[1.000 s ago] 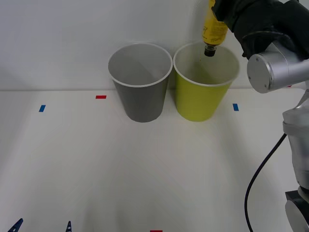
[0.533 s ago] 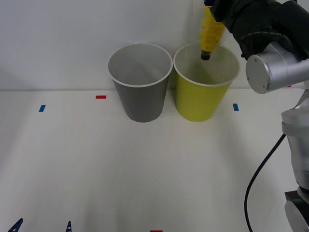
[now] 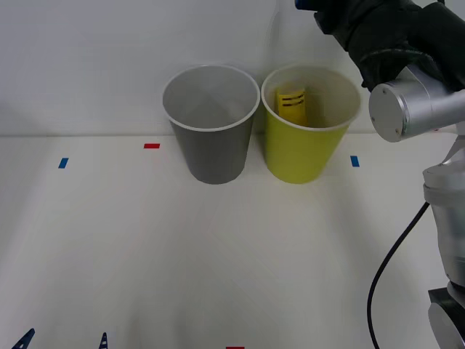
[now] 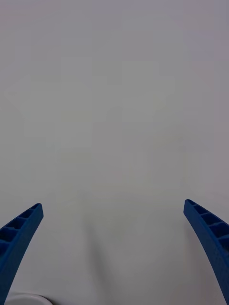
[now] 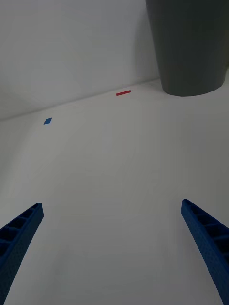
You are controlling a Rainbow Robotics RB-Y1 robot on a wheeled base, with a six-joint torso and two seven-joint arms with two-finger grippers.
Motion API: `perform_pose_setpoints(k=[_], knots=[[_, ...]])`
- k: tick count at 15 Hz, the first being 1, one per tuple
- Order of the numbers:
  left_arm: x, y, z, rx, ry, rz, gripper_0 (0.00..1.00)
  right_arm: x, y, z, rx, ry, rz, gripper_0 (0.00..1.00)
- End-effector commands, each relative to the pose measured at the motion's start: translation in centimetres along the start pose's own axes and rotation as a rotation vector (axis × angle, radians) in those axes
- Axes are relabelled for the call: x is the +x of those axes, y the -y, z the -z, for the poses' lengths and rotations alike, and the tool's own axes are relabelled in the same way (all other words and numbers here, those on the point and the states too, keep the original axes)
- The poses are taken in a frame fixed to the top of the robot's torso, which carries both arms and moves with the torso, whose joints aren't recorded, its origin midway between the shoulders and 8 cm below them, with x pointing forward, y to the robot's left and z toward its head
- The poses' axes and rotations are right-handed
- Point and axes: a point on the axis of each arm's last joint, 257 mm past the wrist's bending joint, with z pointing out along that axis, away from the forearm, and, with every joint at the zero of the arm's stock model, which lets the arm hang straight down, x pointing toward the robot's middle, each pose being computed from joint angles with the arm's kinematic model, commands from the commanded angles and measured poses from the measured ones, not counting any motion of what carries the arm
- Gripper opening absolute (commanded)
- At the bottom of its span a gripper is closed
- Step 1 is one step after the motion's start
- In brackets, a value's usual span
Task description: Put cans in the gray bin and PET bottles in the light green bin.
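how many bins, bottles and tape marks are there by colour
gray bin: 1
light green bin: 1
yellow PET bottle, inside the light green bin: 1
red tape marks: 2
blue tape marks: 2
Total: 7

Gray bin (image 3: 211, 123) & light green bin (image 3: 310, 123) stand upright side by side on the tabletop (image 3: 218, 247), rims nearly touching, gray on the left. Both round, tapered, w/ whitish rims. PET bottle (image 3: 291, 106), yellow label w/ black stripes, sits inside the green bin, leaning at its left inner wall.
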Motion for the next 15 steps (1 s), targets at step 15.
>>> perform_pose_setpoints(k=[15], knots=[[0.0,0.0,0.0,0.0,0.0,0.0,1.0,-0.3,1.0,10.9,0.117,-0.088,0.118,1.0]])
